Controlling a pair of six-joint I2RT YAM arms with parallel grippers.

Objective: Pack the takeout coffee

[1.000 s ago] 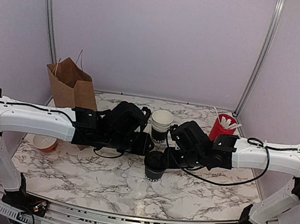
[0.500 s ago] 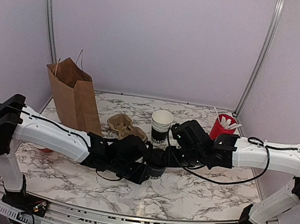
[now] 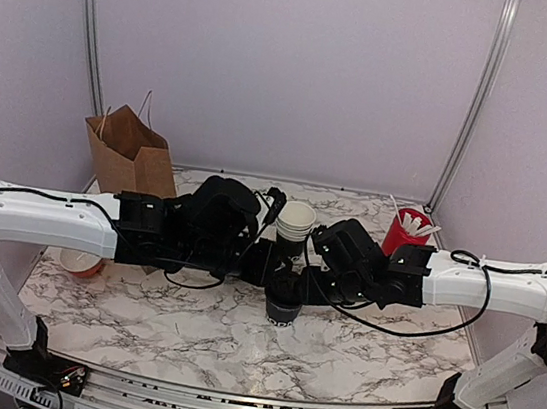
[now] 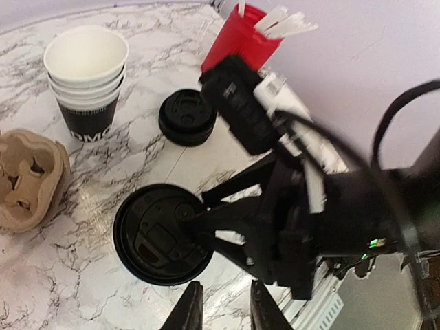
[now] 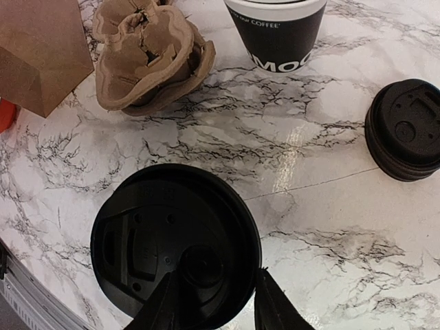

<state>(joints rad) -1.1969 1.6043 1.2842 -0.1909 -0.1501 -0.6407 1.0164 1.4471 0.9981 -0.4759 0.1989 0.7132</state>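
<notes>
part-open at the lidded coffee cup [image 5: 175,234] are the right fingers [image 5: 165,306]; left fingers [image 4: 189,313] hover slightly spread, empty. the cardboard carrier [image 5: 148,55] holds no cup yet.

Lidded cup [image 5: 158,234] sides hidden from above; paper bag [image 5: 38,48] cropped.

The left arm [image 3: 40,219] and the right arm [image 3: 490,285] share one build: long white moulded shells joined by bulky black joint housings. Thin black cables [image 3: 408,334] loop along them. The left gripper [image 4: 223,313] has slim, tapered black fingers, and a tiny green light [image 4: 375,243] glows on the right arm's black wrist.
</notes>
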